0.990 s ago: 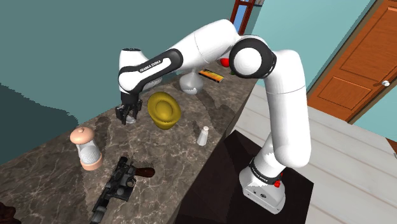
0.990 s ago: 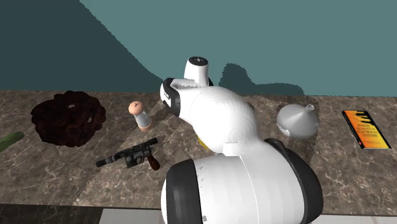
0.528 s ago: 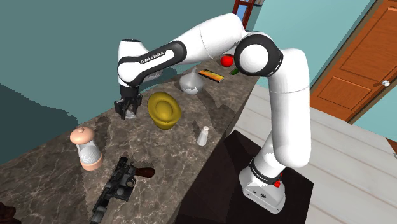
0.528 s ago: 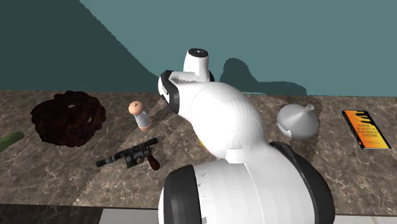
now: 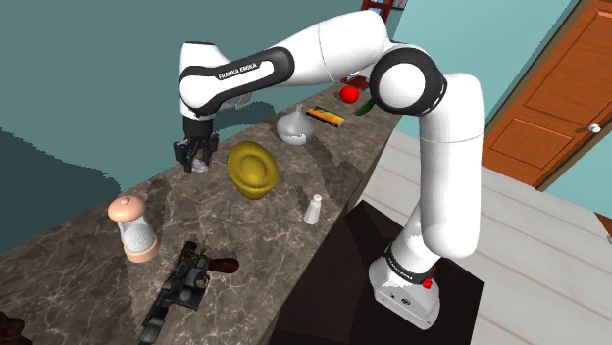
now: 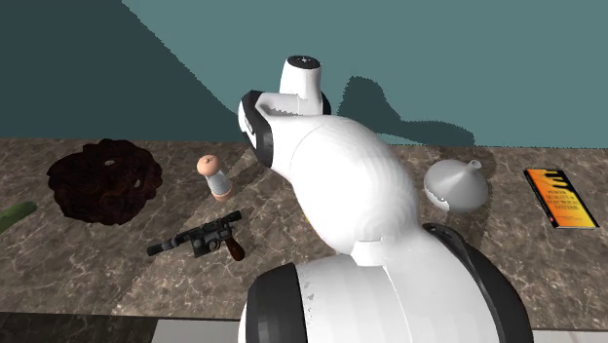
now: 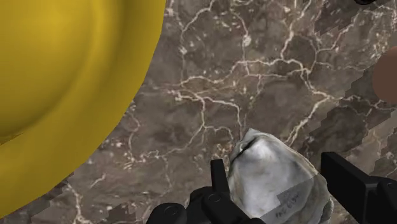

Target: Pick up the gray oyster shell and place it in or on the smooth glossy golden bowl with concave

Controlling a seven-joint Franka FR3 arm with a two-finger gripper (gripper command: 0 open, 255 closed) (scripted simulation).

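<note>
Gripper (image 5: 193, 157) is clamped on the grey oyster shell (image 7: 277, 181). In the wrist view both black fingers (image 7: 218, 175) press against its sides. The shell hangs clear of the marble counter (image 5: 343, 167), just beside the yellow bowl (image 5: 253, 169), on the bowl's side toward the shoulder view's left.

Judgement: it is held off the surface so it can cross the bowl's rim without dragging. The bowl's hollow looks turned upward, ready to take it. This is the carry step, and the shell is not yet over the bowl.

The wrist view gives the grip contact and the strip of counter between shell and bowl edge. The shoulder view gives the height above the counter. In the second exterior view the white arm (image 6: 341, 195) stands in front of the bowl. That view lays out a dark brown wreath-like thing (image 6: 105, 180) well away from the bowl, a toy pistol (image 6: 200, 237) and a grey funnel-shaped piece (image 6: 456, 183).
</note>
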